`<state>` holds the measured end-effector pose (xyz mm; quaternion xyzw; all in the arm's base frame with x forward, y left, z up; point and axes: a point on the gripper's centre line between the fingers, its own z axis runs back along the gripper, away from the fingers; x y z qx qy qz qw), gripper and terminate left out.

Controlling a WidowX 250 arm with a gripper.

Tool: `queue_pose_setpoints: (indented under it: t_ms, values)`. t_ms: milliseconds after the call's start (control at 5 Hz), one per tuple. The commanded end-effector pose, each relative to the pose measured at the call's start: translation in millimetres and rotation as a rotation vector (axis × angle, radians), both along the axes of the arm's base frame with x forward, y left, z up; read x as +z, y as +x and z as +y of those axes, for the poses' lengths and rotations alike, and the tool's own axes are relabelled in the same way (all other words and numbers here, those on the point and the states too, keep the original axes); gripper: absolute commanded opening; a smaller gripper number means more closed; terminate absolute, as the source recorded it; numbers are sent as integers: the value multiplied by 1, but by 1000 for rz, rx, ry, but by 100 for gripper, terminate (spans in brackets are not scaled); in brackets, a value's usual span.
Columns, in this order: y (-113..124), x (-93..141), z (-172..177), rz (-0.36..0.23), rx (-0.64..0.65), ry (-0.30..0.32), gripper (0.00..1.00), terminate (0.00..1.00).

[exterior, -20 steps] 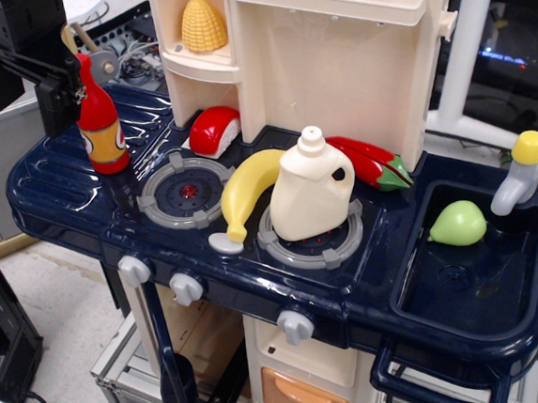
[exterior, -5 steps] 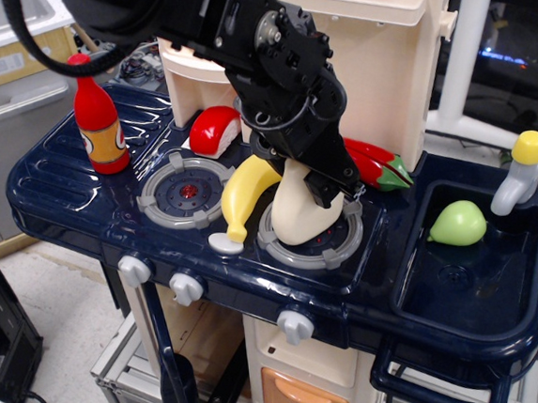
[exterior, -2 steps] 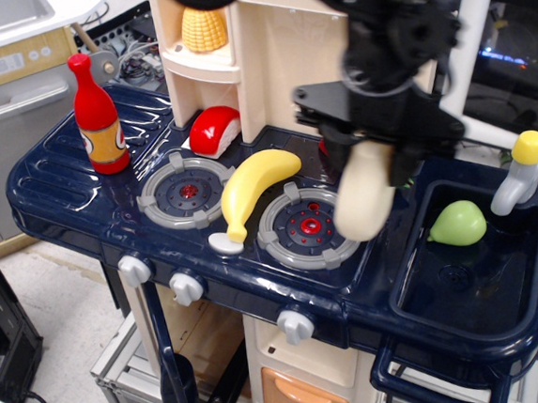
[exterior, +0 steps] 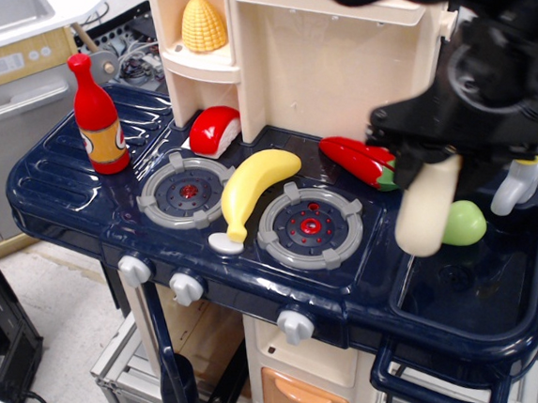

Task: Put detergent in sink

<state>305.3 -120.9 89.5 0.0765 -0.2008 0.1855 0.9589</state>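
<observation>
Your gripper [exterior: 439, 154] grasps 1 detergent jug [exterior: 425, 209], blurred, held off the counter [exterior: 61, 196] above the sink's [exterior: 483, 282] left edge, beside 1 green pear [exterior: 464, 223].

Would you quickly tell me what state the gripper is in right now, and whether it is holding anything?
Gripper: shut on the detergent, which hangs above the left edge of the sink.

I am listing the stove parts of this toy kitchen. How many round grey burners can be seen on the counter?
2. The left burner lies in front of the red toy, beside the banana. The right burner lies between the banana and the sink. None seems hidden.
</observation>
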Motion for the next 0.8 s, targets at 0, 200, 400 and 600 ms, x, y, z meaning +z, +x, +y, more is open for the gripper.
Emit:
queue_pose_setpoints:
  t_ms: [0, 200, 400, 600]
  values:
    - [3, 11, -13, -101, 58, -17, 100, 0]
    - [3, 11, -13, -101, 58, -17, 100, 0]
    - [3, 11, -13, -101, 58, -17, 100, 0]
    - [3, 11, -13, -101, 58, -17, 100, 100]
